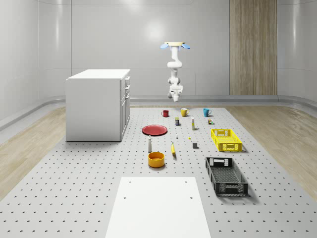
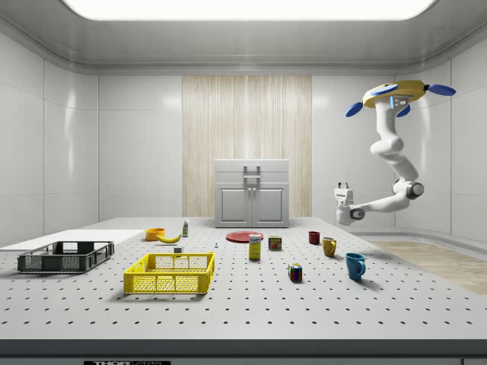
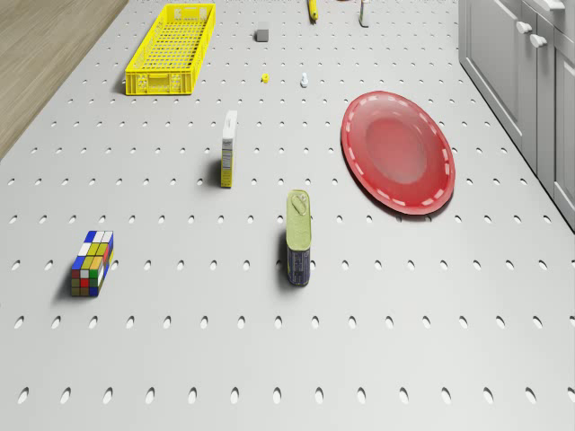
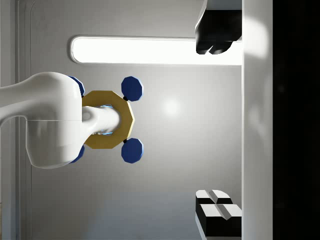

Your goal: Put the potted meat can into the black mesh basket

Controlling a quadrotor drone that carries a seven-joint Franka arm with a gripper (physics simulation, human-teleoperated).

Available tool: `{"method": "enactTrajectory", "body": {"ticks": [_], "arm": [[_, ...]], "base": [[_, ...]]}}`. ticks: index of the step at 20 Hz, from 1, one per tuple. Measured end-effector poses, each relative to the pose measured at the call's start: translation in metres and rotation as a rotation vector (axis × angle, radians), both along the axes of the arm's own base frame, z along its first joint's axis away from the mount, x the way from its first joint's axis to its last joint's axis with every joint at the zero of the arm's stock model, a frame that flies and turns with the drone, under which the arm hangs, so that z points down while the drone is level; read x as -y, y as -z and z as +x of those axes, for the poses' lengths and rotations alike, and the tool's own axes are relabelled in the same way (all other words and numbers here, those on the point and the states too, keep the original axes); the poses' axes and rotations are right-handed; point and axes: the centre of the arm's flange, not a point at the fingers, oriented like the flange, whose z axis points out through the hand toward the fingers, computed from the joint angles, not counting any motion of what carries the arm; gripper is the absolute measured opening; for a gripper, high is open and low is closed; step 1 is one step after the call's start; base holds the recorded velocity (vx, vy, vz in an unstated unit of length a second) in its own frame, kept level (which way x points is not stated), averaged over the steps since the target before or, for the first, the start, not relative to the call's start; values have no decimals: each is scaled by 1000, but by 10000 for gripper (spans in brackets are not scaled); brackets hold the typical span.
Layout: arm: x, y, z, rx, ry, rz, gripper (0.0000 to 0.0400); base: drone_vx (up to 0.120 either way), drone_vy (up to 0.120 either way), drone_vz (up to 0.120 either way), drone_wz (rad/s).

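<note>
Potted meat can (image 3: 298, 238), a small blue tin with a pale green top, stands upright on the grey perforated table (image 3: 269, 377), beside the red round plate (image 3: 398, 151). The black mesh basket (image 1: 226, 175) lies well apart, beyond the yellow plastic crate (image 1: 226, 139). The drone (image 2: 396, 95) hovers high above the table's far end; its gripper (image 2: 343, 188) points upward, fingers spread wide, holding nothing.

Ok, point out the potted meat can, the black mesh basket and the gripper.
potted meat can (image 3: 298, 238): drone view, on its side wall.
black mesh basket (image 1: 213, 174): whole-scene view, on its long left wall.
gripper (image 2: 342, 185): side view, between the upturned fingertips.
</note>
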Motion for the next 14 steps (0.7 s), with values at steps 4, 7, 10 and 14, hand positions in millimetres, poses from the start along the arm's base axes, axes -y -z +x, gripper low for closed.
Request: {"method": "enactTrajectory", "body": {"ticks": [4, 7, 10, 14], "arm": [[0, 0, 0, 3, 0, -3, 400], [-1, 0, -1, 5, 0, -7, 400], [-1, 0, -1, 8, 0, -14, 400], [-3, 0, -1, 11, 1, -30, 400]], "base": [[120, -110, 0, 0], [120, 0, 0, 0], [120, 0, 0, 0], [120, 0, 0, 0]]}}
